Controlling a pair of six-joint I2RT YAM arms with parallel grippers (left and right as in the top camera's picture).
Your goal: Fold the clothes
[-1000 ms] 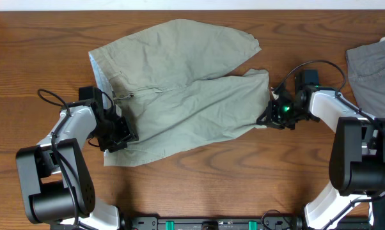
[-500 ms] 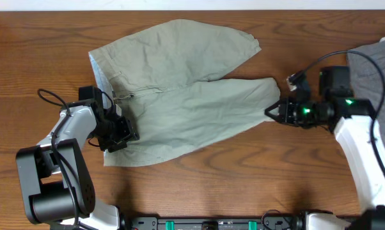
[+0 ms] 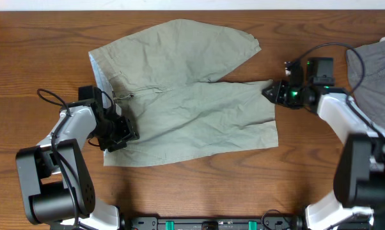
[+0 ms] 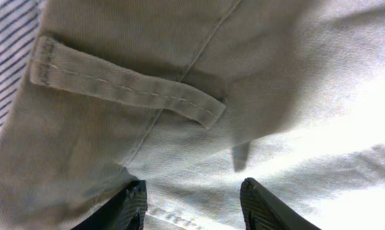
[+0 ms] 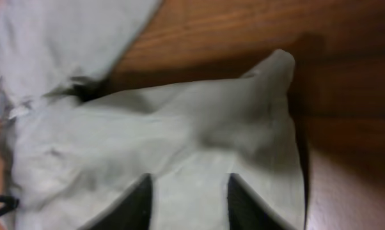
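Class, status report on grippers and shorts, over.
Left gripper open over waistband. Right gripper open at leg corner. Shorts spread flat, unfolded. Grey garment at right, apart.

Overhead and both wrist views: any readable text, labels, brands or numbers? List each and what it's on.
None: there is no readable text in any view.
The shorts show no tag or print from overhead.
The left wrist view shows only a plain belt loop and striped lining, with no lettering.
The grey garment at the table edge shows no label either.
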